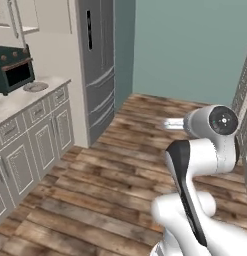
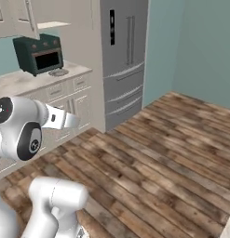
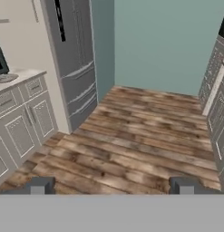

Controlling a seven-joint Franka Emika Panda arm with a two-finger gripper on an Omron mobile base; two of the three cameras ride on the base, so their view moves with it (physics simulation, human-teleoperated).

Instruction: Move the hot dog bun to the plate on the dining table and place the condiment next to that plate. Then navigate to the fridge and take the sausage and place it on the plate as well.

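The tall grey fridge (image 1: 97, 60) (image 2: 123, 51) (image 3: 72, 59) stands ahead and to the left with its doors closed, past the end of the counter. In the hand view my gripper (image 3: 112, 188) is open, with nothing between its two dark fingertips (image 3: 38, 186), and it looks across the wooden floor toward the fridge and the teal wall. My white arm (image 1: 215, 125) (image 2: 23, 125) is folded up high over the base. The hot dog bun, condiment, plate, dining table and sausage are out of view.
A counter with grey cabinets (image 1: 35, 135) (image 2: 65, 93) (image 3: 22, 127) runs along the left. It carries a dark green toaster oven (image 1: 12, 70) (image 2: 39, 53) and a small grey dish (image 1: 35, 86) (image 2: 58, 72). More cabinets (image 3: 217, 99) line the right. Wooden floor (image 1: 120, 165) lies between.
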